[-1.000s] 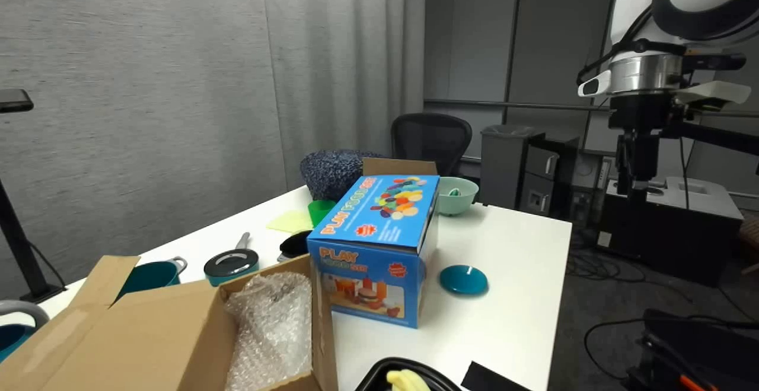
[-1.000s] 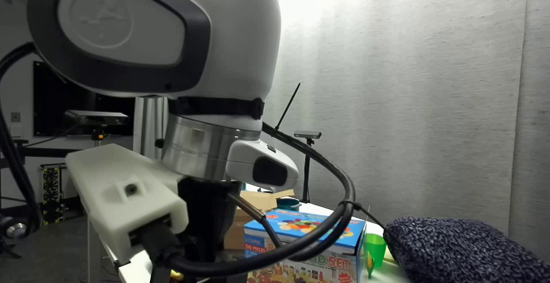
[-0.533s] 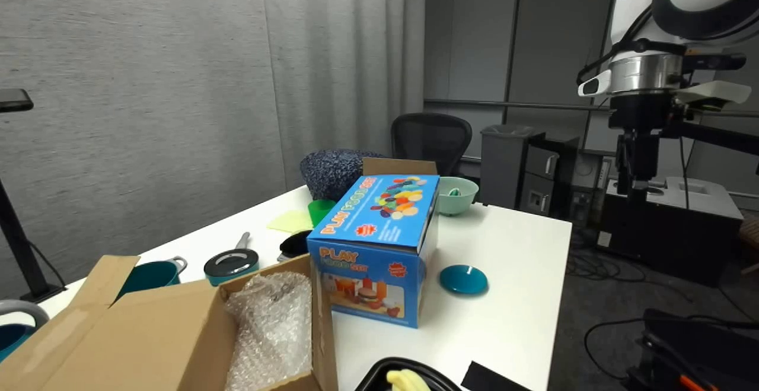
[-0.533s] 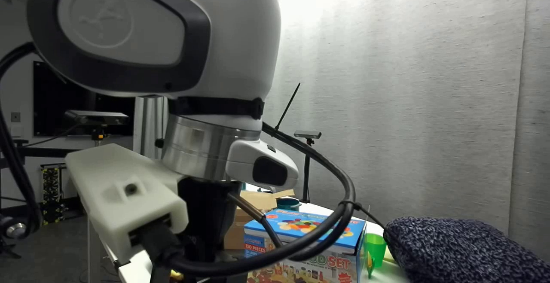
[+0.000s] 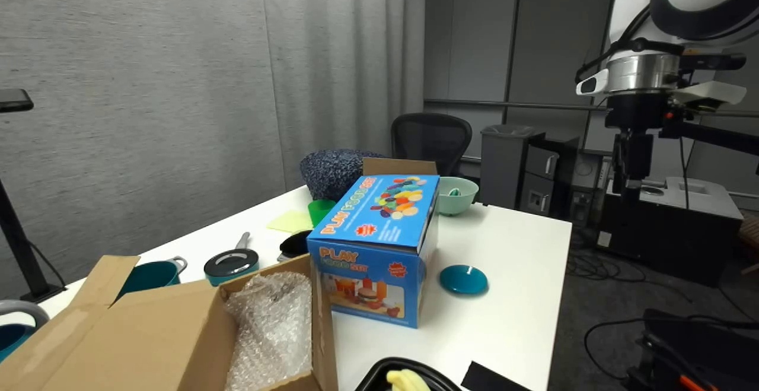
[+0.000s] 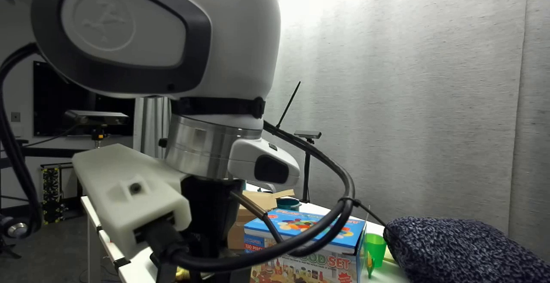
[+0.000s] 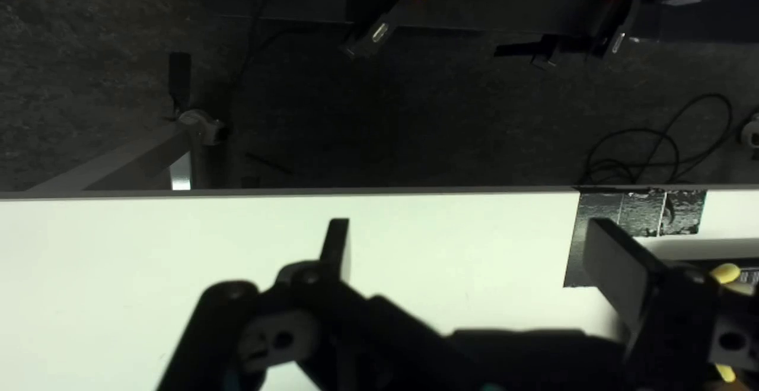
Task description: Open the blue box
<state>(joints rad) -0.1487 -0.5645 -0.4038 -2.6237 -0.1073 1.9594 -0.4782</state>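
Blue Play Food Set box point(image 5: 373, 253): upright on white table point(image 5: 510, 242), just beside brown carton point(image 5: 151, 326) of bubble wrap point(image 5: 273, 331). Top panel point(image 5: 379, 210): lying across, contents out of sight. Brown cardboard flap point(image 5: 398, 167): raised at far end, probably of same box; opening perhaps begun, far from complete. Outstanding, by judgement: reaching over, catching a panel edge, folding back. Round teal dish point(image 5: 463, 280), mint bowl point(image 5: 456, 204): near box on table. Gripper point(image 7: 470, 245): well apart from box, fingers point(image 7: 614, 272) spread wide, nothing between.
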